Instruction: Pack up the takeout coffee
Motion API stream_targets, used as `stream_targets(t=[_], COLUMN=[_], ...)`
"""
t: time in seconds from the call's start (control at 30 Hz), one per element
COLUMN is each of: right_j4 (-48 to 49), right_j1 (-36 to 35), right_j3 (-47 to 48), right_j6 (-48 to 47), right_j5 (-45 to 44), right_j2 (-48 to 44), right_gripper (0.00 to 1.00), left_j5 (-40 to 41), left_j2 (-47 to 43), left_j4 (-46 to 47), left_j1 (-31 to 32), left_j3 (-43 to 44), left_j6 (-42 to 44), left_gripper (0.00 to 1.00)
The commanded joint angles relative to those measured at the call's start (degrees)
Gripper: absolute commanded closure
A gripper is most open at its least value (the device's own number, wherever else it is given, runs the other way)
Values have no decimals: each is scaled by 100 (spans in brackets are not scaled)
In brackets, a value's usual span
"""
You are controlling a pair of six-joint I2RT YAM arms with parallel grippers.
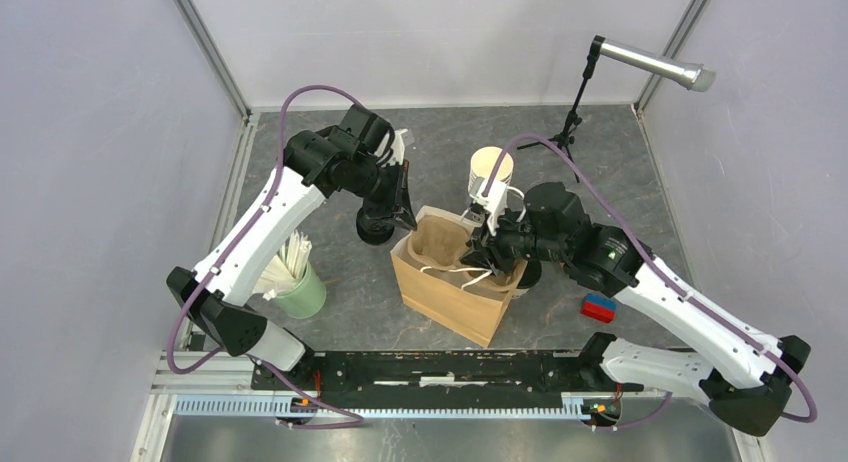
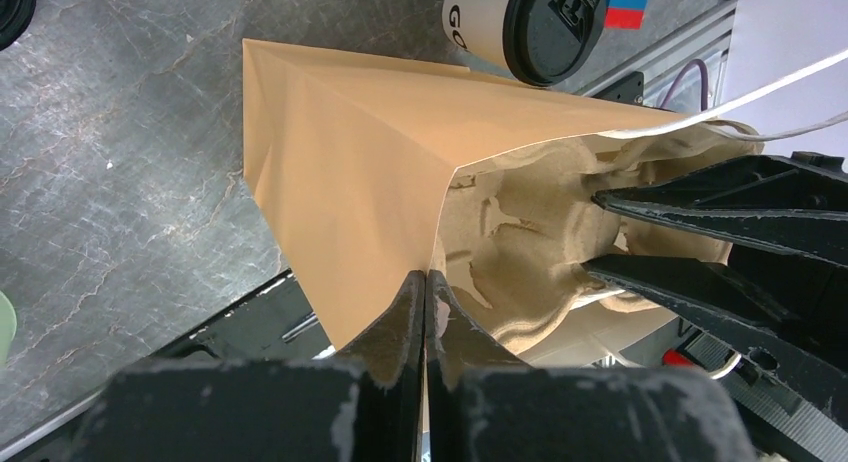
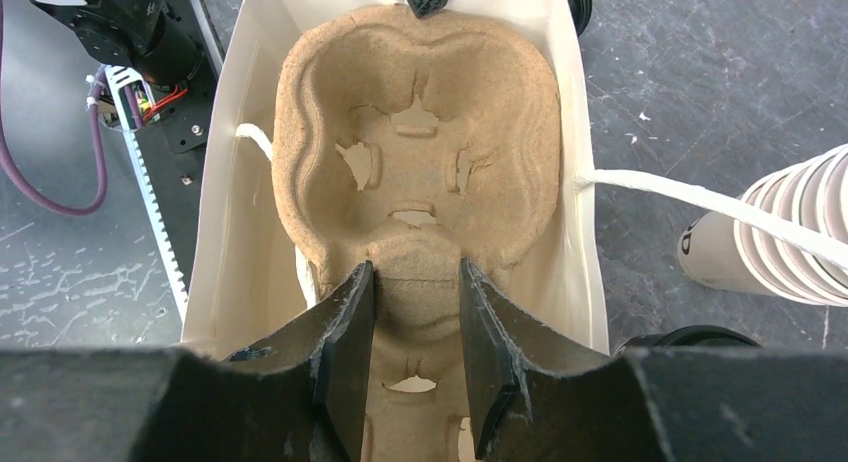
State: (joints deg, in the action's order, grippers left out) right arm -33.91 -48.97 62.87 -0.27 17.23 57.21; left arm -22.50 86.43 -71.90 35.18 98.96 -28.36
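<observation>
A kraft-brown paper bag (image 2: 340, 182) stands open on the grey, marble-veined table (image 2: 120, 162), its smooth wall folded to a sharp crease and its white cord handles hanging loose at the rim. The left gripper (image 2: 425, 282) has its scuffed black fingers pressed flat together on the edge of the bag's mouth, pinching the thin paper. Inside the bag lies a moulded pulp carrier (image 3: 420, 132), rough and fibrous, with rounded lobed wells and torn-looking tabs at the cup holes. The right gripper (image 3: 415, 282) reaches into the bag from above, its fingers part-spread and closed on either side of the carrier's raised middle ridge. The takeout coffee (image 2: 525, 27), a cream paper cup with dark print and a glossy round black lid, sits outside the bag, on the table just beside it and near a small red-and-blue block (image 2: 625, 4). A ribbed stack of lidless cups (image 1: 490, 170) rises behind the bag.
</observation>
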Motion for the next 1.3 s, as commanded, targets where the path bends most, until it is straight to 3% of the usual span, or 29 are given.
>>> stream_targets(t=[0.0,0.17,0.43,0.93,1.0,1.13,1.2,1.27], right_j4=[136,-63,-193,174,157,140,152,103], right_j1=[-152,-205,-211,-270,-280,-288,-288,-289], right_j3=[341,385,182,563,492,573,723,906], right_j6=[230,203,190,784,800,676,613,585], right_j5=[-187,-464,-546,-604,-670,-756,-724,-707], right_j2=[186,383,379,733,735,666,651,674], right_gripper=[61,61,61,61,58,49,47,46], left_j5=[57,245,1296,957,943,1194,1303,1422], left_j2=[1,-9,56,35,50,-44,-45,-40], left_j4=[0,-84,-545,-389,-398,-443,-549,-682], left_j1=[96,103,100,98,103,95,99,99], left_j3=[230,259,659,615,617,648,782,1021], left_j6=[173,125,66,-49,-44,-29,-31,-30], left_gripper=[98,98,98,97,85,76,62,56])
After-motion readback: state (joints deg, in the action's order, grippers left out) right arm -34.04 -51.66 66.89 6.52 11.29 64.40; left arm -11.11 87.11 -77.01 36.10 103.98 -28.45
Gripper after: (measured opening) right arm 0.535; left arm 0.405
